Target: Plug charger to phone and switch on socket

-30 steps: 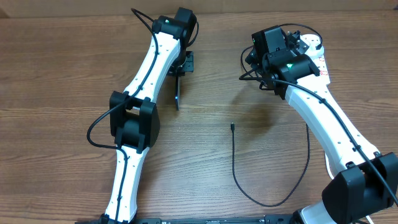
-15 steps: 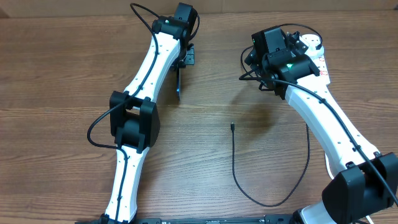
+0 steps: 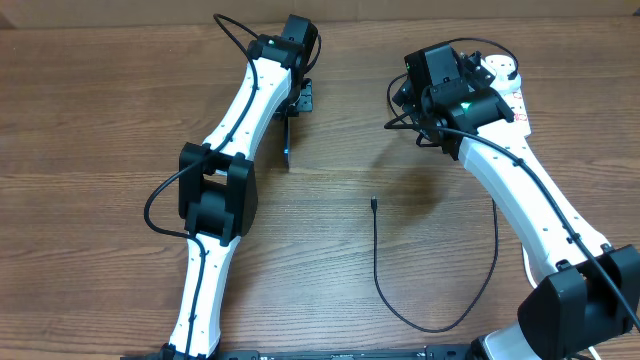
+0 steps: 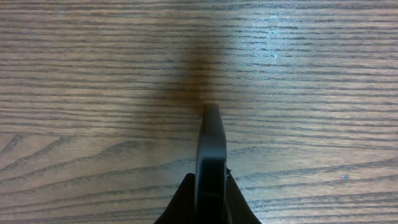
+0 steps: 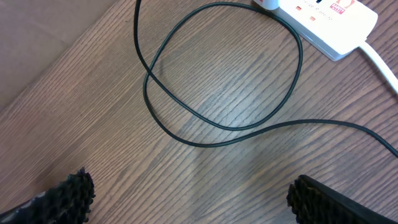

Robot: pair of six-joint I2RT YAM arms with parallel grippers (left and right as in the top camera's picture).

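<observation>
The red label on the socket (image 5: 323, 18) is too small to read, and no other writing shows. The socket lies near the far right corner, its white cord (image 5: 380, 62) trailing off. The charger (image 5: 249, 129) loops beside it, and its tip (image 3: 372, 203) lies at mid-bench. The right gripper (image 5: 193, 202) gapes wide, empty, near the loop. The left gripper (image 4: 210, 205) clamps the phone (image 4: 210, 146), held edge-on near the far edge, screen hidden.
</observation>
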